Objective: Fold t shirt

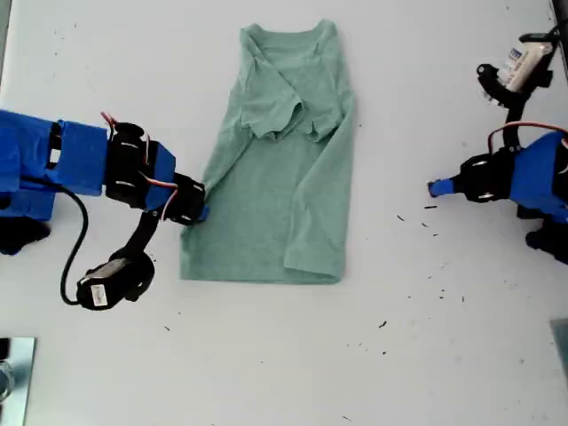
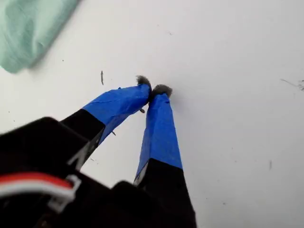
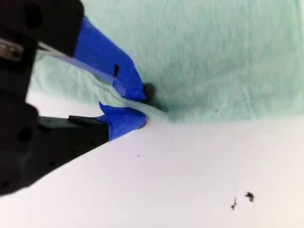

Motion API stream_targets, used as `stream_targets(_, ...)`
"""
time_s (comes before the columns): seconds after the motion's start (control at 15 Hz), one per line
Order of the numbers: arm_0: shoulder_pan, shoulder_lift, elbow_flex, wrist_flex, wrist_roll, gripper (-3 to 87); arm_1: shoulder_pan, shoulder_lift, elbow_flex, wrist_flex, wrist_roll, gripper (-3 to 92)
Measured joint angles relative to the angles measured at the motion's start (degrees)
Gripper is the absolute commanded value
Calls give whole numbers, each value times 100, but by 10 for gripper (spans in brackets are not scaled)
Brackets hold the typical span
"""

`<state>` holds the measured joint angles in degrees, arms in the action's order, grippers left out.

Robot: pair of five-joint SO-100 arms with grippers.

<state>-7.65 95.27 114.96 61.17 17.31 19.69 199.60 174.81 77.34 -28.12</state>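
T shirt point(image 1: 284, 169) laid flat on white table point(image 1: 266, 355), collar away from camera, sleeves folded inward over chest; landmark for all positions. My second gripper point(image 3: 142, 108) located at shirt's side edge toward exterior view's left, fingers clamped on edge fabric. My first gripper point(image 2: 154, 90) held well apart from shirt, over bare table toward exterior view's right, fingertips pressed together, nothing between. Dark specks scattered near hem.

White table point(image 1: 266, 355) scattered with small dark specks point(image 1: 383, 325).
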Motion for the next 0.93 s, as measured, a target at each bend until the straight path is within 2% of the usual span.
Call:
stream_targets(0.13, -9, 448, -149, 352, -70, -1, -18, 0, 0, 0, 0, 23)
stream_targets(0.27, -9, 475, 299, -237, -97, -1, -18, 0, 0, 0, 0, 23)
stream_targets(0.33, -26, 492, 237, -220, -176, -2, -26, 0, 0, 0, 0, 23)
stream_targets(0.53, -246, 492, -1125, 1072, -237, -2, -53, 0, 0, 0, 0, 23)
stream_targets(0.67, -264, -193, -2742, 1459, -229, -2, -53, 0, 0, 0, 0, 23)
stream_targets(0.8, -193, -2145, -5080, 1626, -193, 11, -53, 0, 0, 0, 0, 23)
stream_targets(0.87, -149, -3085, -5950, 1371, -167, 198, -53, 0, 0, 0, 0, 23)
stream_targets(0.93, -141, -3797, -6258, 1002, -88, 240, -53, 0, 0, 0, 0, 23)
